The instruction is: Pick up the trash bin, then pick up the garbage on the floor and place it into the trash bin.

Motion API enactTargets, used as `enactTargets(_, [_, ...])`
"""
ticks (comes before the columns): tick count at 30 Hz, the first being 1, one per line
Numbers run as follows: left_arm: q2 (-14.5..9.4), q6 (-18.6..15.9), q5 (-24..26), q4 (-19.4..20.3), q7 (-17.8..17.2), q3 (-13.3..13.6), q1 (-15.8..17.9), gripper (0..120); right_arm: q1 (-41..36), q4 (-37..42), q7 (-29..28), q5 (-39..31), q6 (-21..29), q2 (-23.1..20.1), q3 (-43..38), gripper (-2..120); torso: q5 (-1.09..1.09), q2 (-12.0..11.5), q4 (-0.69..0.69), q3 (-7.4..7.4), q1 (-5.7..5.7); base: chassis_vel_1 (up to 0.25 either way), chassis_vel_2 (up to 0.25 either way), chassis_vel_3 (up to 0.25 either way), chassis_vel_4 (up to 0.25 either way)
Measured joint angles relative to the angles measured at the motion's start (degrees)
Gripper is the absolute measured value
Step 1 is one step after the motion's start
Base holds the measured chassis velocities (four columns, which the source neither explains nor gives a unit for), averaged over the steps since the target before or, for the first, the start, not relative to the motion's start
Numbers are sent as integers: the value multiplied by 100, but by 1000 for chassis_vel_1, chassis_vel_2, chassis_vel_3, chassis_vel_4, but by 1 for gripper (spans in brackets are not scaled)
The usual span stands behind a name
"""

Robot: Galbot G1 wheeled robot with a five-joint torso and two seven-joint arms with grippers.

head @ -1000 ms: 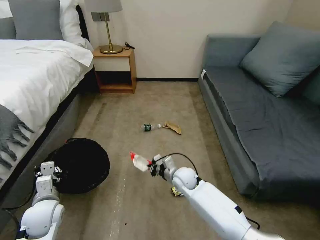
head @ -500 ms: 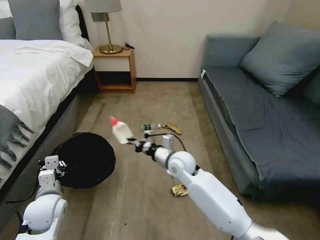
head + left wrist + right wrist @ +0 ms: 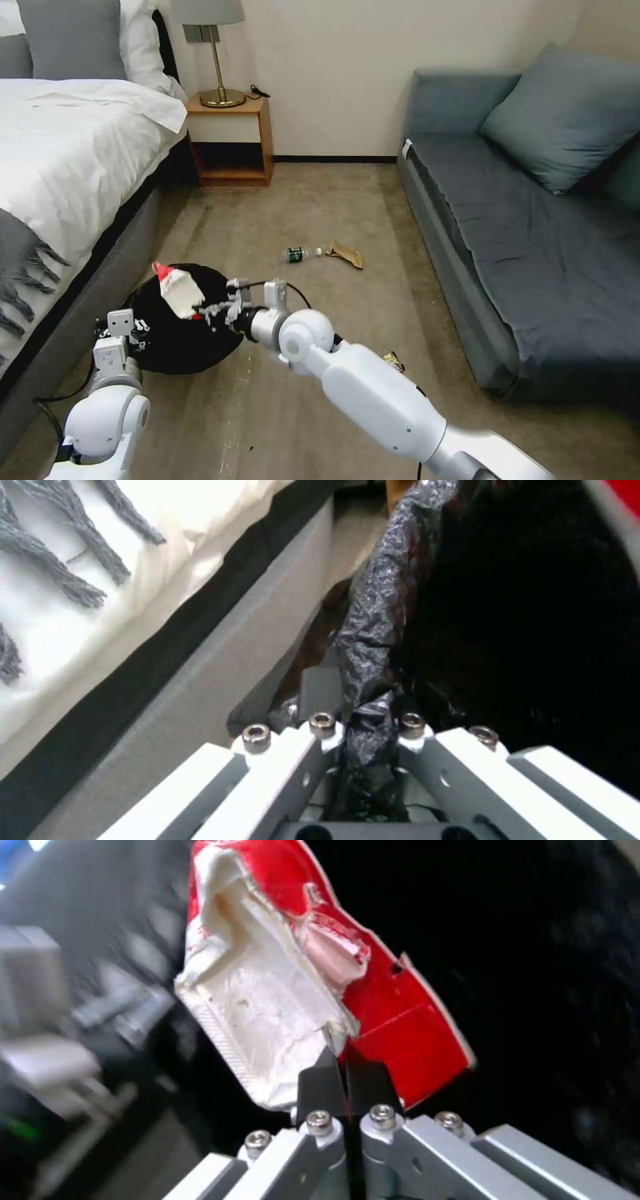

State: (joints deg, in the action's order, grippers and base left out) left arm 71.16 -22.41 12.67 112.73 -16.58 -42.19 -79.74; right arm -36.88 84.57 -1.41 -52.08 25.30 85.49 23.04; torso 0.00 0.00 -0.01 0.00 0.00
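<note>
At seven o'clock, nearest me, my left gripper [image 3: 123, 333] is clamped on the crinkled liner at the rim of the trash bin [image 3: 180, 333], holding it beside the bed [image 3: 60, 153]. My right gripper [image 3: 205, 311] reaches across toward nine o'clock, pinched tight on one edge of the red-and-white wrapper [image 3: 177, 290], which hangs over the bin's mouth. I judge it best to release only once the wrapper is well inside the rim. Farther off, at twelve o'clock, the bottle [image 3: 298, 253] and paper scrap [image 3: 345, 254] lie on the carpet.
</note>
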Motion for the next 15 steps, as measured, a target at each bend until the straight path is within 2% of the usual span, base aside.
enactTargets(4, [76,-4,-26,12,-2,67,9,0,-142,-102,-150,662,-54,-32,136,-2,0,0,0,0,0,0,0,0,0])
enactTargets(6, [110,-4,-49,16,0,97,-2,0,-213,-115,-206,807,-64,-29,178,8,0,0,-1,0,0,0,0,0,0])
enactTargets(8, [116,0,-58,15,2,101,-12,0,-226,-116,-221,831,-71,-23,180,9,0,0,0,0,0,0,0,0,0])
enactTargets(10, [129,16,-78,15,11,99,-48,0,-236,-117,-257,879,-85,5,180,20,0,0,1,0,0,0,0,0,0])
enactTargets(12, [130,23,-80,15,15,91,-60,0,-235,-115,-260,892,-86,8,180,24,0,0,1,0,0,0,0,0,0])
enactTargets(15, [115,43,-16,15,83,21,-90,0,-220,-49,-275,818,-16,-7,173,39,0,0,1,0,0,0,0,0,0])
